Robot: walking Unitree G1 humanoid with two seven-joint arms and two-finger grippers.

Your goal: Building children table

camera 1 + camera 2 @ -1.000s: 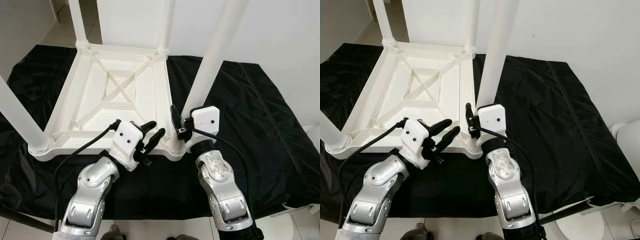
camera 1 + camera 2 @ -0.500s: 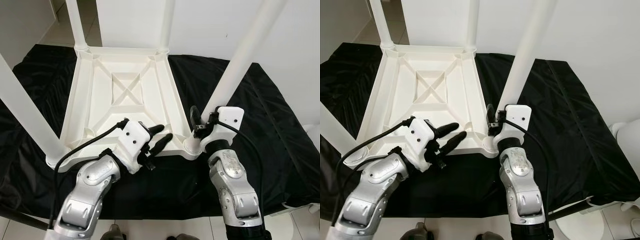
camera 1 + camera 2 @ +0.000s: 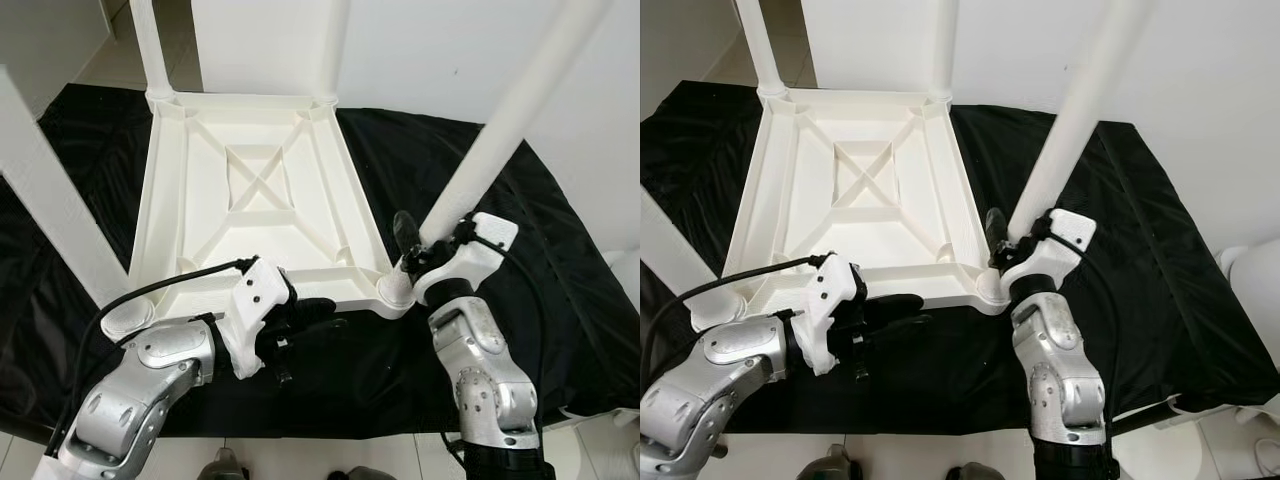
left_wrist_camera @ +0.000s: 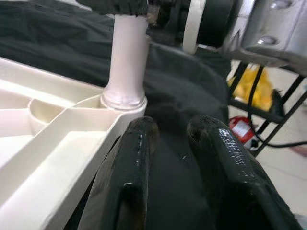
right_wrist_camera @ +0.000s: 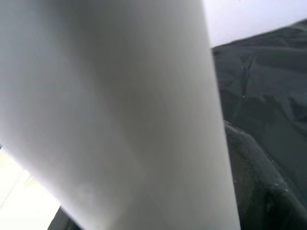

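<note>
A white plastic children's table [image 3: 200,230] lies upside down on a black cloth, its legs pointing up. My right gripper [image 3: 420,243] is shut on the near-right leg [image 3: 510,120] just above its socket at the table's corner [image 3: 393,290]. In the right wrist view this leg [image 5: 120,120] is pressed close beside one black finger [image 5: 259,187]. My left gripper [image 3: 322,316] hovers low over the cloth just in front of the table's near edge. Its fingers [image 4: 134,158] are slightly apart with nothing between them and point towards that same leg [image 4: 127,62].
The black cloth [image 3: 560,250] covers the worktop around the table. Three more legs stand at the near-left [image 3: 50,190], far-left [image 3: 145,45] and far-right [image 3: 333,45] corners. A white wall runs behind. A white rounded object [image 3: 1252,262] sits by the cloth's right edge.
The table has turned on the cloth, its near-right corner swinging right with my right gripper still on the leg. My left gripper has moved from the table's rim to in front of the near edge.
</note>
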